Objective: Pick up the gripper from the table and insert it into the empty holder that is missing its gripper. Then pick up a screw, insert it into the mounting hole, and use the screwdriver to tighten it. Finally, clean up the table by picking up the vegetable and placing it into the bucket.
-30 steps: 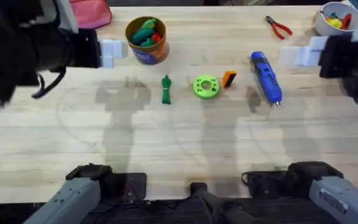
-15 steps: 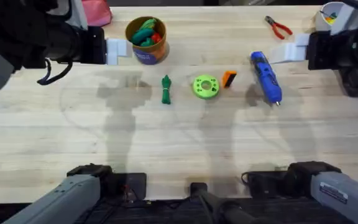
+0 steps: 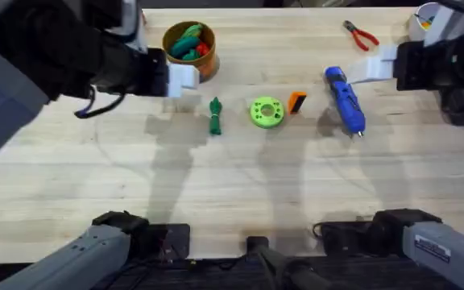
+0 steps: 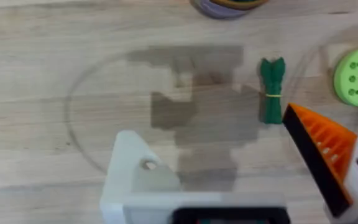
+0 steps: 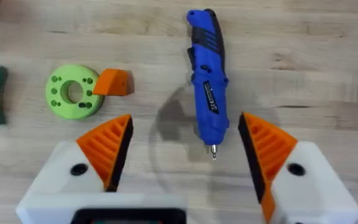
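The small orange gripper [image 3: 297, 101] lies on the table between a green disc [image 3: 266, 112] and the blue screwdriver [image 3: 344, 99]. The dark green vegetable [image 3: 215, 115] lies left of the disc, below the orange-brown bucket [image 3: 189, 44]. My left gripper [image 3: 182, 78] hovers open beside the bucket. One of its fingers is the bare white holder [image 4: 138, 177] with a dark hole; the other carries an orange wedge [image 4: 322, 146]. The vegetable [image 4: 271, 98] lies ahead of it. My right gripper [image 5: 185, 124] hangs open above the screwdriver [image 5: 207, 81], with the orange gripper [image 5: 114, 82] to one side.
Red-handled pliers [image 3: 361, 35] lie at the back right, near a white bowl [image 3: 425, 16] in the corner. The bucket holds several toy vegetables. Bare wood stretches from the row of objects to the arms' bases.
My left arm has swung right, from just left of the bucket to just in front of it. My right gripper shifted slightly left and back, then held still.
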`<state>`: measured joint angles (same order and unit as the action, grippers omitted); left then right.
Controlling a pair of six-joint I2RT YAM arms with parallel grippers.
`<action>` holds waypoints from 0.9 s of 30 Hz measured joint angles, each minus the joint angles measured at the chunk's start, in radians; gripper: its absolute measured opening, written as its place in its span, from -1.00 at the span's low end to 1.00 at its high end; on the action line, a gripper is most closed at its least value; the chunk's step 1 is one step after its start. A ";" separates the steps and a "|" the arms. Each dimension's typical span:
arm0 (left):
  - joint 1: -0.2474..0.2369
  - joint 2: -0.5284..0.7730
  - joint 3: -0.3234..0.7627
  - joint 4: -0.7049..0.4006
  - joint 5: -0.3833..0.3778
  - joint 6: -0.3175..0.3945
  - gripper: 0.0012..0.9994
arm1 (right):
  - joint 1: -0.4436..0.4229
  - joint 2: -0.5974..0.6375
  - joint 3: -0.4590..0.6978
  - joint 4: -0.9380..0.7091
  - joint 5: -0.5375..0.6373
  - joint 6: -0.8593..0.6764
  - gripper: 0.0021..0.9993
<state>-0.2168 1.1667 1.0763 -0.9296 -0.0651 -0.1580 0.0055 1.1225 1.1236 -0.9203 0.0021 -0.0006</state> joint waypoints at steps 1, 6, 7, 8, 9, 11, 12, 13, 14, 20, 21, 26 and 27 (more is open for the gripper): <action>-0.022 0.000 0.000 -0.004 -0.007 -0.024 0.97 | 0.000 0.000 0.000 0.000 0.000 0.000 0.99; -0.144 0.035 0.000 -0.007 -0.027 -0.141 0.97 | 0.000 0.000 0.000 0.000 0.000 0.000 0.99; -0.164 0.051 0.000 -0.009 -0.033 -0.161 0.97 | 0.000 0.000 0.000 0.000 0.000 0.000 0.98; -0.181 0.067 0.000 -0.013 -0.038 -0.181 0.97 | 0.000 0.000 0.000 0.000 0.000 0.000 0.98; -0.200 0.092 0.000 -0.018 -0.044 -0.199 0.97 | 0.000 0.000 0.000 0.000 0.000 0.000 0.98; -0.223 0.139 0.000 -0.018 -0.051 -0.224 0.97 | 0.000 0.000 0.000 0.000 0.000 0.000 0.99; -0.231 0.168 0.000 -0.015 -0.053 -0.234 0.98 | 0.000 0.000 0.000 0.000 0.000 0.000 0.98; -0.235 0.193 0.000 -0.011 -0.055 -0.241 0.98 | 0.000 0.000 0.000 0.000 0.000 0.000 0.99; -0.239 0.219 0.000 -0.004 -0.055 -0.246 0.98 | 0.000 0.000 0.000 0.000 0.000 0.000 0.99; -0.250 0.380 0.000 0.077 -0.031 -0.261 0.97 | 0.000 0.000 0.000 0.000 0.000 0.000 0.98; -0.250 0.404 0.000 0.094 -0.024 -0.261 0.98 | 0.000 0.000 0.000 0.000 0.000 0.000 0.98; -0.250 0.501 0.000 0.141 -0.006 -0.242 0.98 | 0.000 0.000 0.000 0.000 0.000 0.000 0.99; -0.250 0.516 0.000 0.145 -0.005 -0.236 0.98 | 0.000 0.000 0.000 0.000 0.000 0.000 0.99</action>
<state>-0.4671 1.6831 1.0767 -0.7847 -0.0704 -0.3945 0.0055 1.1225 1.1236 -0.9203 0.0022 -0.0006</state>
